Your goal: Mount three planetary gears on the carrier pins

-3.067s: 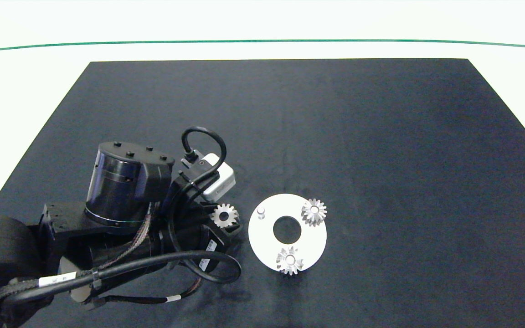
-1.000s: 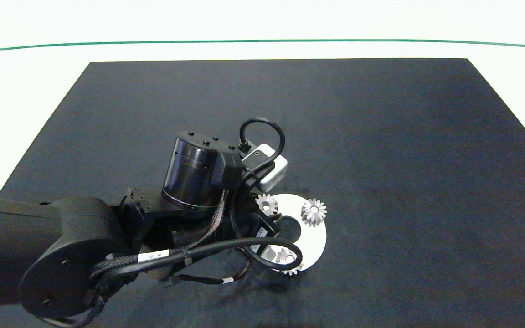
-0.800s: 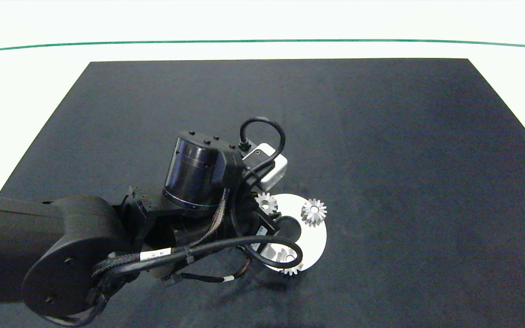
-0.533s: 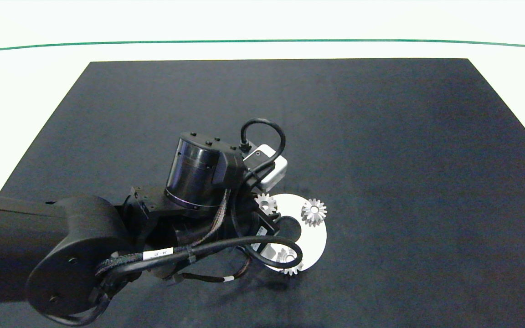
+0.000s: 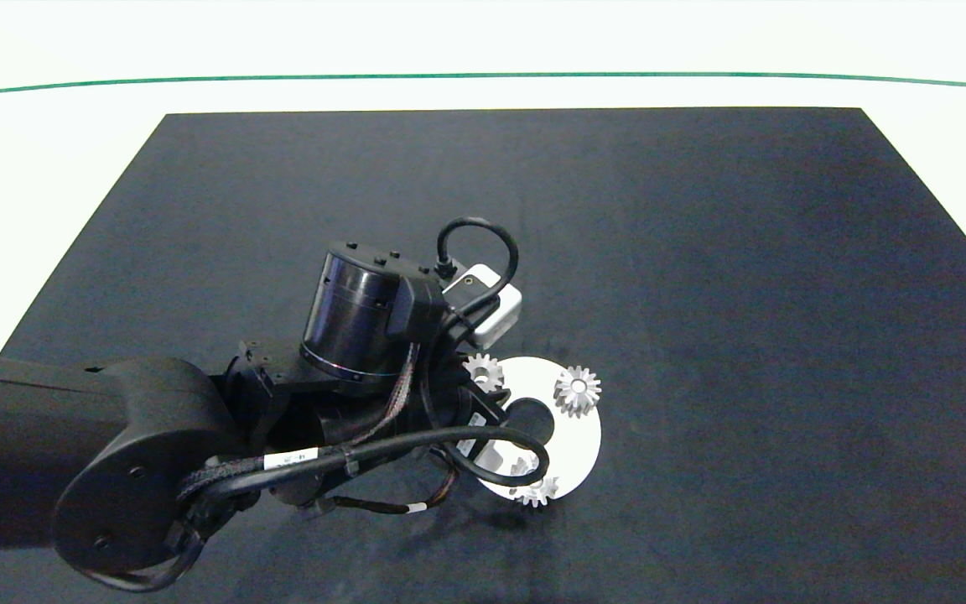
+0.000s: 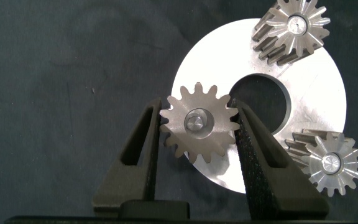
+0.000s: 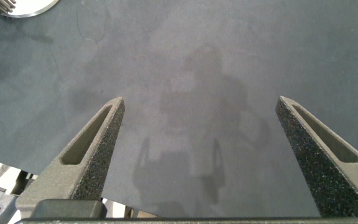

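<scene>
Left hand [image 6: 197, 124] reaching in from 9 o'clock, angled down over the white disc [image 5: 584, 432], fingers clamping a planetary gear [image 6: 199, 122] at its 10 o'clock edge, two planetary gears [image 5: 577, 390] seated on carrier pins, right hand [image 7: 201, 115] spread wide above bare tabletop [image 7: 229, 56].

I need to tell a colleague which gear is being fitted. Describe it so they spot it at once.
On the black mat lies a white disc with three silver gears. The one meant sits at the disc's left edge; unlike the other two, it is clamped in the left gripper.

A dark mat [image 5: 701, 252] covers a white table [image 5: 47, 168] with a green line [image 5: 483, 75].
</scene>
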You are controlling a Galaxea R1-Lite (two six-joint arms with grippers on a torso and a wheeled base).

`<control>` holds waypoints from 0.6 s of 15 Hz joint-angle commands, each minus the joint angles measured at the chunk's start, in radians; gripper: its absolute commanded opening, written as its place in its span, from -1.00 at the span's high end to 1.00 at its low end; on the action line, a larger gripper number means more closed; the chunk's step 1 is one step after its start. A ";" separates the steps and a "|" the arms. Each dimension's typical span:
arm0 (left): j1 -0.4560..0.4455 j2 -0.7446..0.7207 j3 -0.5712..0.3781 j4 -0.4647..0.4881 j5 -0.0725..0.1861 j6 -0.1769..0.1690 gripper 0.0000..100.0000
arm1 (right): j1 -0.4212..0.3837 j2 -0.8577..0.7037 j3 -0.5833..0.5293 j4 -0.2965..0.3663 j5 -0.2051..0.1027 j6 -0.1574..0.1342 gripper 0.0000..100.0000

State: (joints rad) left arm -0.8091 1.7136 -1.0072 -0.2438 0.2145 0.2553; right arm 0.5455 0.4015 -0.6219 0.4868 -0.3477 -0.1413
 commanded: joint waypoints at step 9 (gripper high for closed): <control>0.021 0.017 0.006 -0.002 0.002 0.001 1.00 | 0.002 -0.004 -0.001 0.003 -0.002 -0.001 -1.00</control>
State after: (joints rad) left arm -0.7894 1.7304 -1.0015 -0.2443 0.2145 0.2540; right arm 0.5470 0.3977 -0.6230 0.4864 -0.3477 -0.1417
